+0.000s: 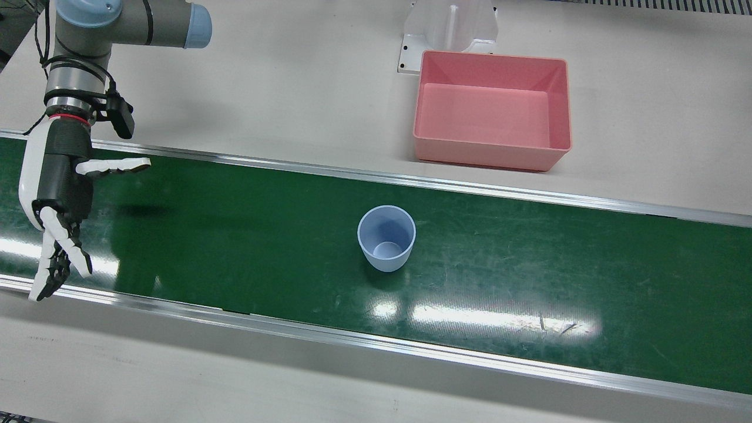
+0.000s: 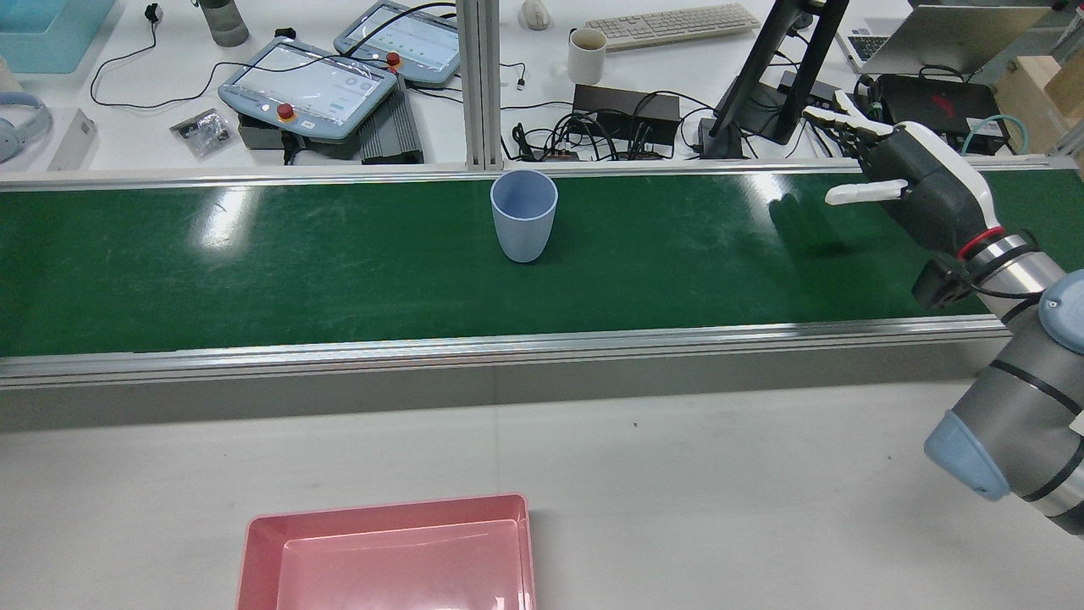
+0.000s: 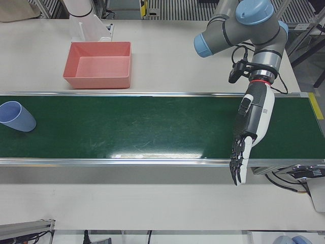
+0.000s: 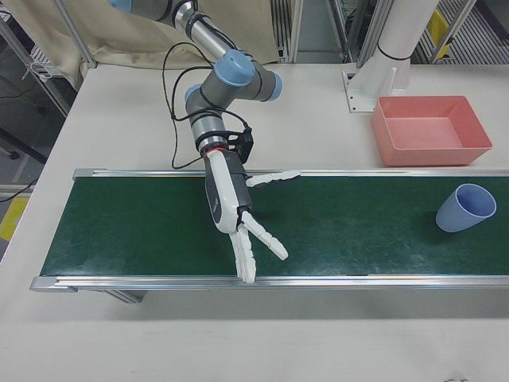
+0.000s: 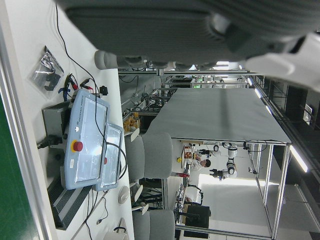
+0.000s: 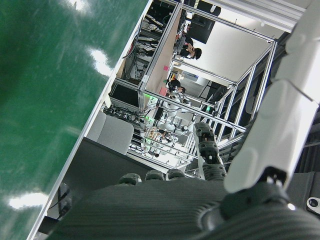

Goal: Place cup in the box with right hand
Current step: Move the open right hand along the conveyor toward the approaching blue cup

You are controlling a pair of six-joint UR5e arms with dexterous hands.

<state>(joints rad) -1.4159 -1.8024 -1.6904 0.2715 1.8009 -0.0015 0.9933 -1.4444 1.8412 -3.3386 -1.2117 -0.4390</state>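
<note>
Upright at the middle of the green belt (image 1: 529, 258) is seen the blue cup (image 1: 386, 237), well apart from the right hand (image 1: 59, 200), which is held spread and empty above the belt's end, while the pink box (image 1: 492, 110) is set beyond the belt's far edge.

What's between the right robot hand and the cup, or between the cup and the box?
Nothing visible. The right robot hand hovers open over the green belt, with only bare belt between it and the upright blue cup. Between the cup and the pink box lie only the belt's metal rail and bare table.
</note>
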